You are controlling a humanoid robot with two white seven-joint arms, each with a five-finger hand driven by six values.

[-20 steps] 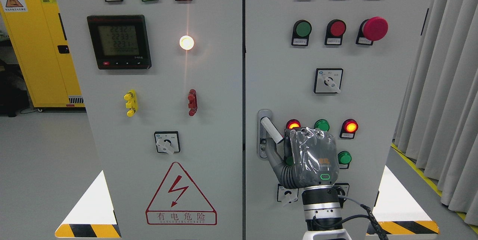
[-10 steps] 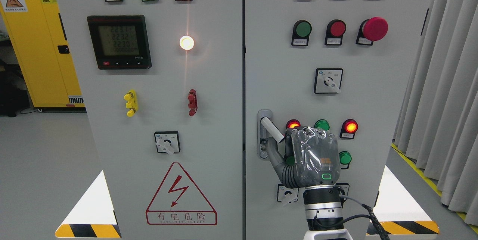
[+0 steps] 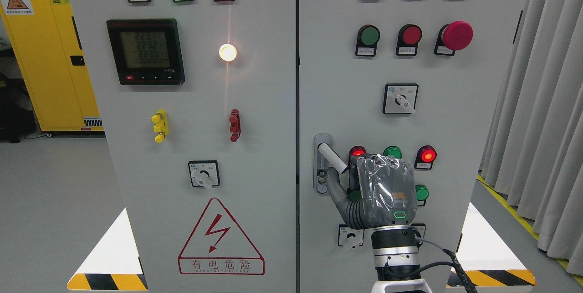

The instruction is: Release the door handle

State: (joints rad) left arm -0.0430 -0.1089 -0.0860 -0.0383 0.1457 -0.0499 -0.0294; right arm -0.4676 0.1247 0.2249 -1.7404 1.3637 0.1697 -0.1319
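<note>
The right hand point(image 3: 380, 190) rises from the bottom edge right of the middle, its back toward the camera, wrapped in grey covering. Its thumb reaches up and left beneath the door handle point(image 3: 331, 155), while the other fingers are hidden behind the palm, so I cannot tell whether they close on the handle or merely rest beside it. The handle is a pale lever on the right door point(image 3: 455, 147) of the grey cabinet, near that door's left edge, slanting down to the right from a metal lock plate point(image 3: 321, 165).

Counted on the right door: three lamps in the top row, three buttons in the row below including one large red mushroom button point(image 3: 457, 35), one rotary switch point(image 3: 400, 98), and around the hand two red lamps and three green ones, with two more switches partly hidden low down.

The left door point(image 3: 264, 147) carries three lit lamps at the top, one meter display point(image 3: 145, 51), one white lamp, one yellow terminal, one red terminal, one rotary switch and one lightning warning triangle point(image 3: 220, 236).
</note>
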